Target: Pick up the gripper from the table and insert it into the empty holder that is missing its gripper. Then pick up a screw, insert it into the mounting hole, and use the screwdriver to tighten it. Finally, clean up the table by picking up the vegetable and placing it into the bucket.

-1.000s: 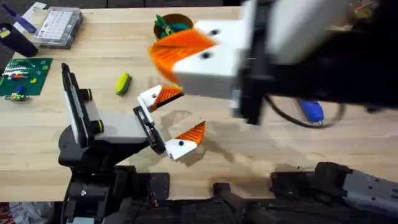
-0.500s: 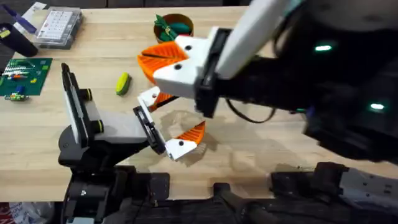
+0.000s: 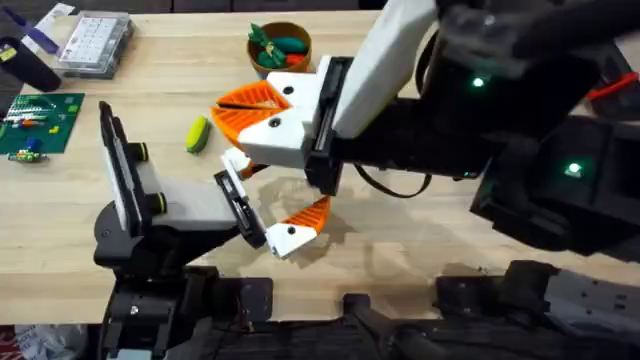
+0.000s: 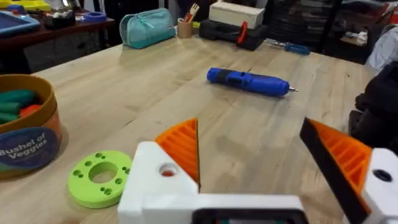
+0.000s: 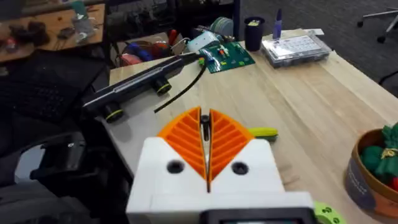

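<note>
This is a robotics or electronics workshop. The pale butcher-block wooden surface [image 3: 420, 240] carries bench clutter: a green printed circuit board [image 3: 38, 122] with small components, a clear plastic compartment box of small parts [image 3: 93, 42], and a blue pen-shaped electric screwdriver [image 4: 247, 81]. Behind it stands a dark side table with tangled cables and tools [image 5: 50, 31], and near its own edge are a teal zip pouch [image 4: 147, 27], a tan cup of pencils [image 4: 185, 26] and a black tool case [image 4: 239, 34] (all loosely heaped, as on a working bench).
</note>
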Robot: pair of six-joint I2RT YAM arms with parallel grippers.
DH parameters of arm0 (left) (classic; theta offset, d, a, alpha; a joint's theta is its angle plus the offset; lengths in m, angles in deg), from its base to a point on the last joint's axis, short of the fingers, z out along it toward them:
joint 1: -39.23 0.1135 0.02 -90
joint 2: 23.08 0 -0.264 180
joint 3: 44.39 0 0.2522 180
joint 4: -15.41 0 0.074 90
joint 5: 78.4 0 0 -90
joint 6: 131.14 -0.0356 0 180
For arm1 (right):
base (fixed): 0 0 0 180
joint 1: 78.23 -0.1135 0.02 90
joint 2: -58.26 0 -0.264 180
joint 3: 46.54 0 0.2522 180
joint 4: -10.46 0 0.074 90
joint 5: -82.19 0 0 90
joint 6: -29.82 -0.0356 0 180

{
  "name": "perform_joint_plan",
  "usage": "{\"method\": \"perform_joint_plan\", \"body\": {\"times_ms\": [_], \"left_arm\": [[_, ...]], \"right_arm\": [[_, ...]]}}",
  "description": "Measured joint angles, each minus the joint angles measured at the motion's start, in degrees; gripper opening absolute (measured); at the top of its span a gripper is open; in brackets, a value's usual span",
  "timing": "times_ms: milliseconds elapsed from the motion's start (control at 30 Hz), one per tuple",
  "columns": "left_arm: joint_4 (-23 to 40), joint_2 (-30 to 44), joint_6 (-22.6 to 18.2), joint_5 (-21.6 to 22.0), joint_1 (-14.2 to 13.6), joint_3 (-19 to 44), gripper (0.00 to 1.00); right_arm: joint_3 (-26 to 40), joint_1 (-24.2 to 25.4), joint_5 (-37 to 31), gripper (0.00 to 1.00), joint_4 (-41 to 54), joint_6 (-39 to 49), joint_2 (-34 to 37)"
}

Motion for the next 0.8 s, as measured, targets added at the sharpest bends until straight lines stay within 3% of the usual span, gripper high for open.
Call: {"method": "perform_joint_plan", "body": {"times_ms": [800], "left_arm": [[0.0,0.0,0.0,0.0,0.0,0.0,0.987]], "right_arm": [[0.0,1.0,0.7,0.003,0.2,1.5,7.3]]}}
